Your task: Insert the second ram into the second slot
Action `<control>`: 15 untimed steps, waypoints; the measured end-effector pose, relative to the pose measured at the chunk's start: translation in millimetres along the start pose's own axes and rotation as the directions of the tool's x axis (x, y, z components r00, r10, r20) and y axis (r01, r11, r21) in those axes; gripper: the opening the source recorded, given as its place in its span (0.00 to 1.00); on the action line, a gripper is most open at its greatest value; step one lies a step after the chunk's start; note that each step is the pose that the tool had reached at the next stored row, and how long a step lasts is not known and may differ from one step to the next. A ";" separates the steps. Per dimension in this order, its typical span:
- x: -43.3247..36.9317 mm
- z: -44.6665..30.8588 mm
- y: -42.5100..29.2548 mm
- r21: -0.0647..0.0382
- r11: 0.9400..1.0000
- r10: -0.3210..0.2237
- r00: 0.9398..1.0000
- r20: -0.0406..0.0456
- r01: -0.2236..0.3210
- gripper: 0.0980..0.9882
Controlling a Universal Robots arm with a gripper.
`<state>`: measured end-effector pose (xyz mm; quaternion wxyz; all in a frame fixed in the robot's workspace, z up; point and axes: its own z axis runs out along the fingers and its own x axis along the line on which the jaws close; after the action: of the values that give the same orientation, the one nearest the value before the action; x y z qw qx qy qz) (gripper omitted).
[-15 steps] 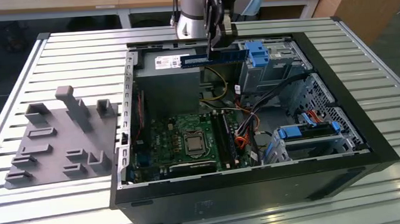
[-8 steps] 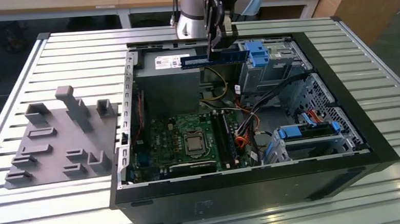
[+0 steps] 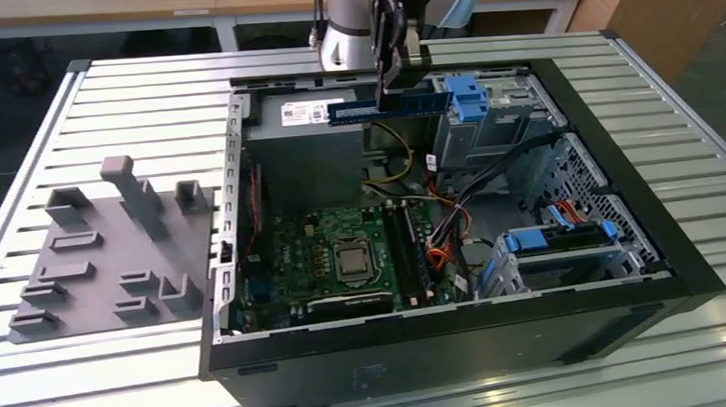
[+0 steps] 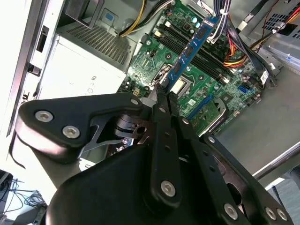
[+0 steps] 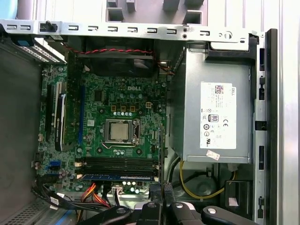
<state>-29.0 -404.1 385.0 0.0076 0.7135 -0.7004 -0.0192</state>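
My gripper is clenched on the second ram, pinching the thin blue stick so its long edge lies level, running from the exterior view's left to the exterior view's right. There it sits in the upper middle of the frame, held over the open computer case, just above the grey power supply and near a blue drive-bay latch. The memory slots lie on the motherboard toward the lower middle of the frame, well apart from the stick, which crosses their direction rather than lining up with them. In the second wrist view my fingertips are closed on the ram, which reaches out over the green board. A grey fixture plate lies on the slatted table at the exterior view's left of the case.
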 end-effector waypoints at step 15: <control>0.0 0.0 0.0 0.000 1.000 0.025 1.000 0.001 -0.025 0.04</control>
<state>-29.0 -404.1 385.0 0.0073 0.7046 -0.7093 -0.0193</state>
